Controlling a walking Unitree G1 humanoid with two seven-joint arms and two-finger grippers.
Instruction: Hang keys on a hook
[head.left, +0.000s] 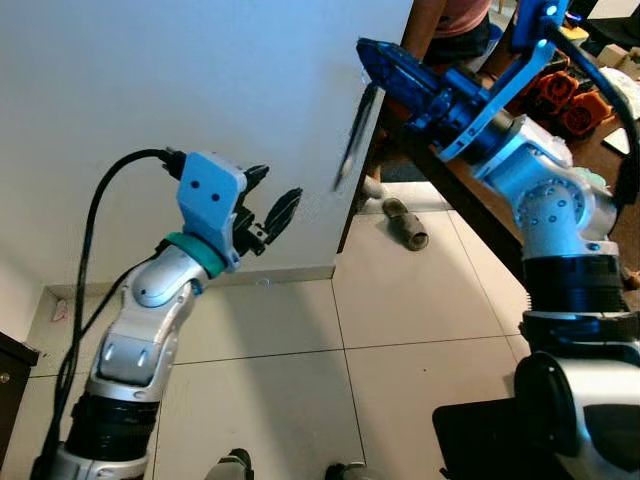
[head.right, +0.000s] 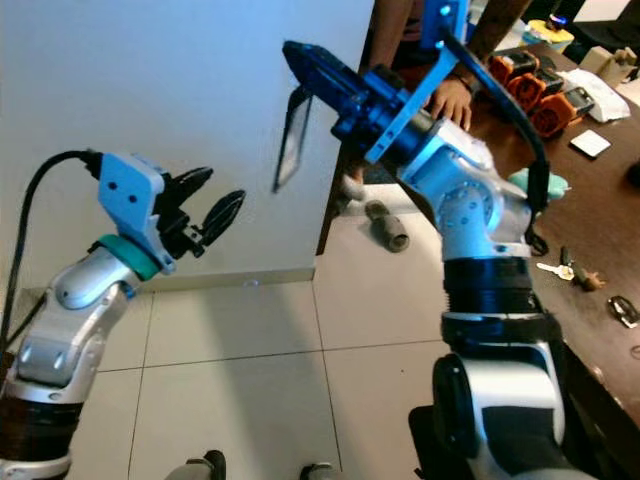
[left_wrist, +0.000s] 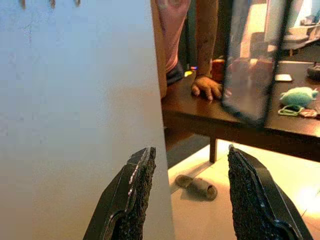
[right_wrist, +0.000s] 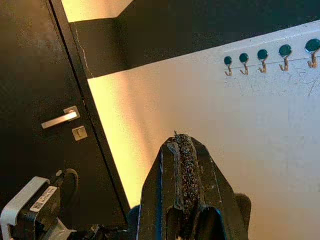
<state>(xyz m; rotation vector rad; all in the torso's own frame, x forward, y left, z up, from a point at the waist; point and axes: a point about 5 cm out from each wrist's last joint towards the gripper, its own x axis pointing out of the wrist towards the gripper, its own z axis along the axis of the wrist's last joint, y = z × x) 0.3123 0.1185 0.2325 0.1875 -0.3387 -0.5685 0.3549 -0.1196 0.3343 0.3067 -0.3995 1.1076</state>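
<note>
Right claw (head.right: 300, 60) pinched closed, raised by wall (head.left: 150, 80), strap (head.right: 292, 135) dangling; hooks (right_wrist: 262, 61) seen from wrist. Left claw (head.left: 270, 205) wide open, empty.

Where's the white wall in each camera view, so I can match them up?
Left eye view: white wall covers the upper left.
Right eye view: upper left too.
Left wrist view: left half.
Right wrist view: right side, bearing hooks.
Shared landmark: grey slipper on the floor past the wall's corner, in three views.
</note>
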